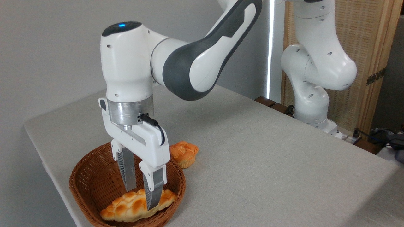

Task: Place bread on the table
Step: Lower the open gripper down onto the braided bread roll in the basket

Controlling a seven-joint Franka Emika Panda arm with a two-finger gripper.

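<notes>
The bread (126,206), a long braided golden loaf, lies in the brown wicker basket (91,183) at the front left of the table (252,157). My gripper (140,197) hangs straight down into the basket with its two fingers astride the loaf's middle. The near finger (154,192) covers the loaf's front side; the far finger (128,173) stands behind it. The jaws are still apart, about the loaf's width, and I cannot tell whether the pads touch the crust.
A small round orange bun (184,153) sits on the cloth just behind the basket's right rim. The arm's base (315,104) stands at the table's far right edge. The table's left edge runs close beside the basket.
</notes>
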